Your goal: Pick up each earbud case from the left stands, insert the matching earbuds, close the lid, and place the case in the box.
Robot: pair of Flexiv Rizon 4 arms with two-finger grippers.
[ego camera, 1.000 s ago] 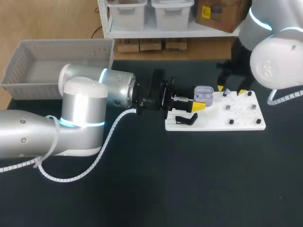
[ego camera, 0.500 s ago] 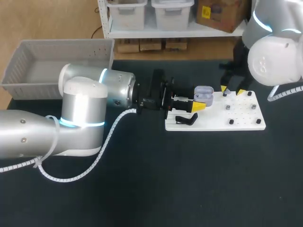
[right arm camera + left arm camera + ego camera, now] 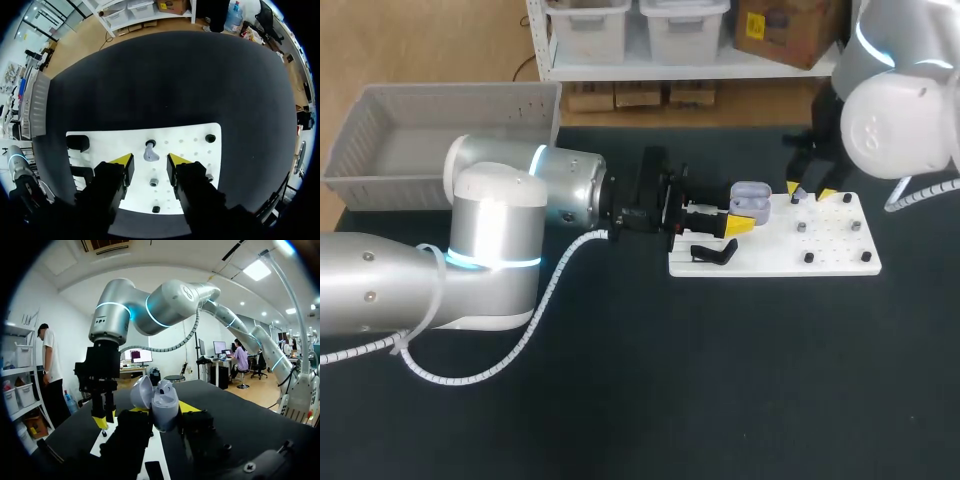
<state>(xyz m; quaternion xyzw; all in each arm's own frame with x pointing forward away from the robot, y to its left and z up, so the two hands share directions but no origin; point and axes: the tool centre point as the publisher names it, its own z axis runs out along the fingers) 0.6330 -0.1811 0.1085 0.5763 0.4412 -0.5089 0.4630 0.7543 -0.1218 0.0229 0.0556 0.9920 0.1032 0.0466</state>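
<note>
The left gripper (image 3: 164,412) is clamped on a lavender earbud case (image 3: 164,401), 1 yellow-tipped finger on each side of its body. The case stands upright with its lid hinged open, and 1 earbud sits in it. In the head view the case (image 3: 750,199) is held over the far-left part of a white peg board (image 3: 840,252), just above a black stand (image 3: 714,252) on that board.

The right gripper (image 3: 150,161) hangs over the board's far edge with its 2 fingers spread apart. A lavender earbud (image 3: 150,153) stands on a peg between the tips, with a gap on each side. Small dark pegs (image 3: 210,138) dot the board around it. A grey perforated box (image 3: 450,98) sits at the table's far left corner, well apart from the board.
</note>
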